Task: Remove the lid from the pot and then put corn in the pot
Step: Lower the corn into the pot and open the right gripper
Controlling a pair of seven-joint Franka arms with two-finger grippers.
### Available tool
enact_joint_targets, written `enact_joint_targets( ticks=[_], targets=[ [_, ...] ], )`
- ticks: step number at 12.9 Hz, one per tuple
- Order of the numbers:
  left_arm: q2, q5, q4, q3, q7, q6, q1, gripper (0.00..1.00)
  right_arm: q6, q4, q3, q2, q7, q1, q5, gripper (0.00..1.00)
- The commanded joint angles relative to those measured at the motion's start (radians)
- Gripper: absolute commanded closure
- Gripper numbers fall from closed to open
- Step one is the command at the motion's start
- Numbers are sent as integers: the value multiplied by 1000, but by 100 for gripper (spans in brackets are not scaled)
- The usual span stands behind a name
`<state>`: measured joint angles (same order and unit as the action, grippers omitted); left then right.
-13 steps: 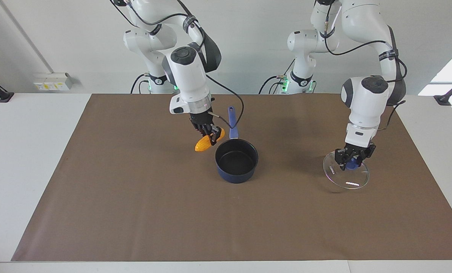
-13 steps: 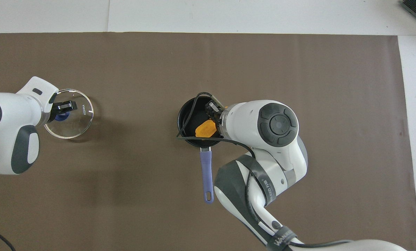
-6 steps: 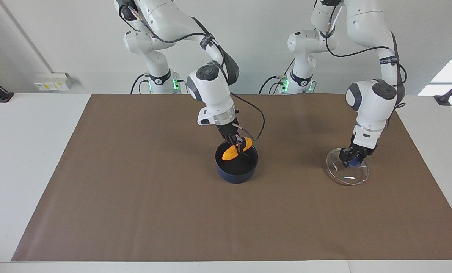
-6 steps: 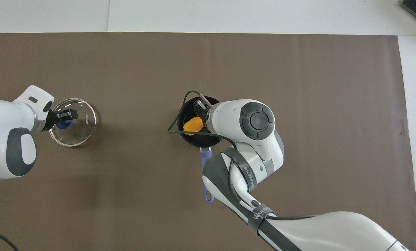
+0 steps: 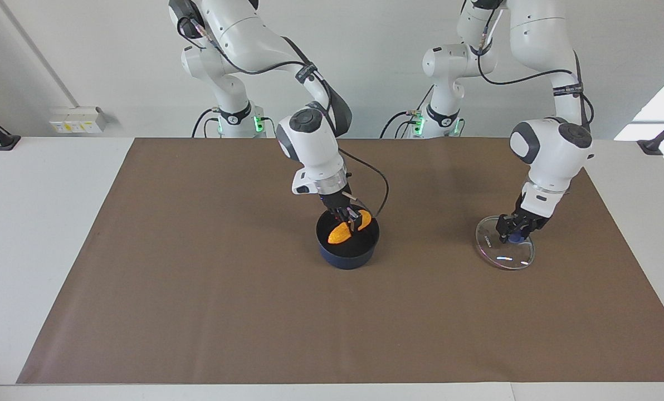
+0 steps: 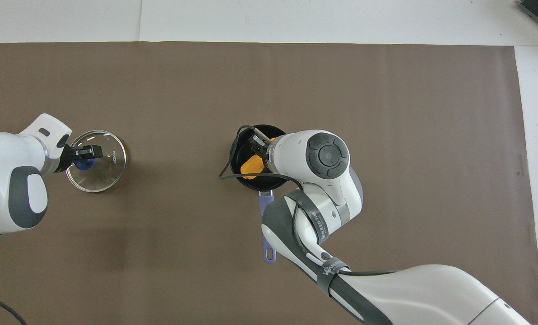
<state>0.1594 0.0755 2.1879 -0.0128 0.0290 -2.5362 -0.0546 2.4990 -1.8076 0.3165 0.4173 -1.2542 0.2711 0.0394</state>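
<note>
Corn (image 5: pixel 340 232) now lower inside pot (image 5: pixel 347 253) (right hand (image 5: pixel 355 220) clamped around it)

From across the table the pot (image 5: pixel 347 245) hides its handle behind the right arm; from above that arm covers part of the corn (image 6: pixel 252 165), and the left arm runs off the edge

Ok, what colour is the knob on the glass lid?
Blue. The knob on the lid shows best in the overhead view.
</note>
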Motion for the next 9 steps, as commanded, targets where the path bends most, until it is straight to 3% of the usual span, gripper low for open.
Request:
enact_joint_targets(
  ticks=[1,3,4,5,6,7,8,9],
  targets=[
    [-15,23,12,-4,-27,22,1,98,17,-7,4,1,100,-10,-15,100],
    [-15,23,9,-4,-24,33,2,62,15,-7,4,1,130,-10,-15,99],
    [-15,21,7,-6,-26,33,4,45,20,-15,4,1,139,-10,-15,90],
    [-12,21,0,-4,-26,33,6,28,24,-25,4,1,159,-10,-15,90],
    [-11,20,-7,-6,-27,34,6,17,21,-27,4,0,165,-10,-15,87],
    [-6,18,-23,-6,-24,36,6,0,21,-26,4,0,164,-9,-15,73],
    [2,18,-37,-6,-24,37,7,0,26,-24,4,1,156,-9,-15,33],
    [0,18,-54,-6,-27,37,12,0,30,-15,4,1,148,-10,-9,0]
  ],
)
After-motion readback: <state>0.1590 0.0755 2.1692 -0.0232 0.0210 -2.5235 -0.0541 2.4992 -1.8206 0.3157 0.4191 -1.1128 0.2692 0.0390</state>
